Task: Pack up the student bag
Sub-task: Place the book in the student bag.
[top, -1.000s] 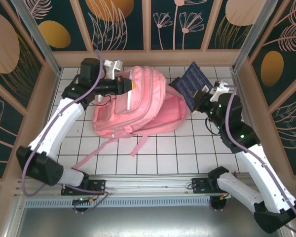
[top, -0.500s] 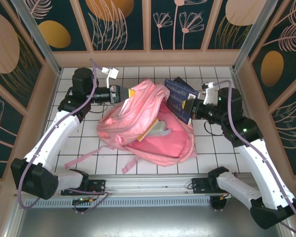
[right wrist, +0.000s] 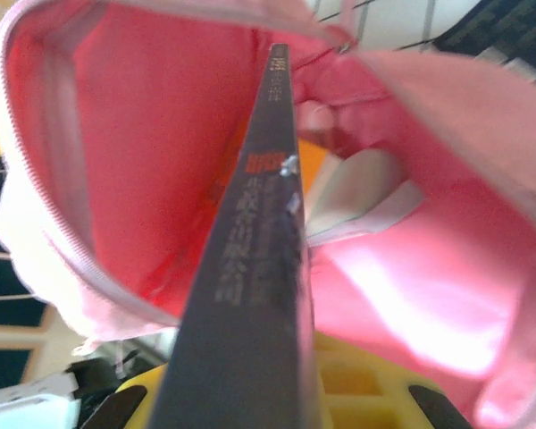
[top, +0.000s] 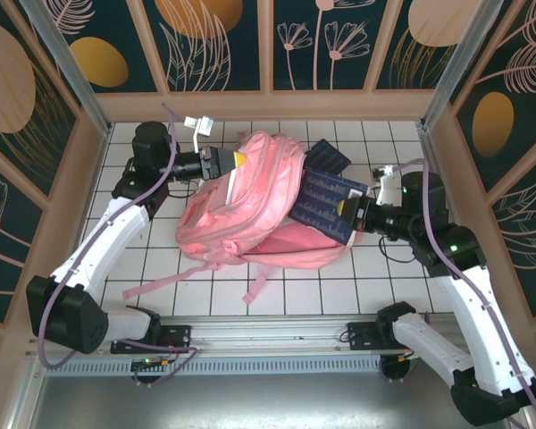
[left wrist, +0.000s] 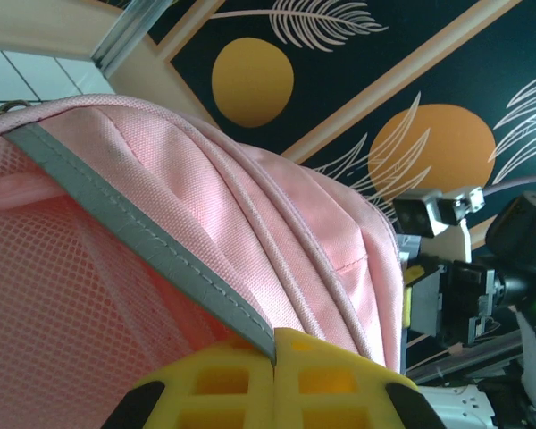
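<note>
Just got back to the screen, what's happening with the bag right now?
The left claw is shut on the upper edge of the pink student bag, propping its mouth open. The right claw grips a dark blue book, its far end poking into that opening. The book isn't fully in yet.

pink student bag (top: 246,201), dark blue book (top: 326,206)

My right tool (top: 351,214) has brought the book (top: 326,204) down from beside the bag (top: 241,201) into its mouth; the bag now gapes.
</note>
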`<state>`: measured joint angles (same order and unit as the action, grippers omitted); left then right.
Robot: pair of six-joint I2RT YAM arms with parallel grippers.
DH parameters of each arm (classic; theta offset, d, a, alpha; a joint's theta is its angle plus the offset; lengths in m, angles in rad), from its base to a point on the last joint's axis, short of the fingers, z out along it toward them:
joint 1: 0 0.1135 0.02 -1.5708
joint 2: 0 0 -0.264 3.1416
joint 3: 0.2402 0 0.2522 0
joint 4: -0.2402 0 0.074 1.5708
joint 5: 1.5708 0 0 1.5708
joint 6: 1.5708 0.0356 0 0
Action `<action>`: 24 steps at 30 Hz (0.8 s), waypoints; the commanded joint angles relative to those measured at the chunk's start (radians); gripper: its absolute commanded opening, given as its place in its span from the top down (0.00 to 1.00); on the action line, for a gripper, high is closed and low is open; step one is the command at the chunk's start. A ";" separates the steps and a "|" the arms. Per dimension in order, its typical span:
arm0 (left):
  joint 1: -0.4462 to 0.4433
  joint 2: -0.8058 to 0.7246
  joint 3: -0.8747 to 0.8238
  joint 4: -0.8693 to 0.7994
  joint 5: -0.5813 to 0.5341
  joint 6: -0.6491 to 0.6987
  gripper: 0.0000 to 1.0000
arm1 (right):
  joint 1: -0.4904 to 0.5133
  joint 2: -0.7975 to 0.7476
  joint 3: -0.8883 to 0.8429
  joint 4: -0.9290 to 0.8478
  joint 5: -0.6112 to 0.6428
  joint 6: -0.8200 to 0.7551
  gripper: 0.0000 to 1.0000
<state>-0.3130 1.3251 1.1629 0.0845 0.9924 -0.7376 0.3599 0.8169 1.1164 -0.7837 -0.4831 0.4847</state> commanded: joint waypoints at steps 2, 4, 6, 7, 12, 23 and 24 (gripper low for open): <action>0.008 -0.013 0.029 0.306 0.065 -0.072 1.00 | -0.014 0.012 -0.155 0.305 -0.276 0.238 1.00; 0.009 -0.010 0.030 0.338 0.077 -0.093 1.00 | -0.013 0.043 -0.233 0.474 -0.330 0.338 1.00; 0.008 -0.008 0.027 0.363 0.084 -0.113 1.00 | 0.006 0.087 -0.294 0.633 -0.346 0.412 1.00; 0.008 -0.010 0.026 0.368 0.083 -0.115 1.00 | 0.026 0.128 -0.305 0.675 -0.327 0.415 1.00; 0.008 -0.009 0.026 0.405 0.092 -0.147 1.00 | 0.222 0.393 -0.260 0.799 -0.164 0.396 1.00; 0.008 -0.025 0.036 0.336 0.069 -0.100 1.00 | 0.407 0.765 -0.029 0.868 0.136 0.397 0.20; 0.009 -0.023 0.039 0.314 0.065 -0.086 1.00 | 0.405 0.739 -0.030 0.850 0.161 0.380 0.14</action>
<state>-0.3035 1.3514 1.1481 0.2363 1.0389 -0.8829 0.7609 1.6047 1.0416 0.0292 -0.4366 0.8959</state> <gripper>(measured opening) 0.062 0.813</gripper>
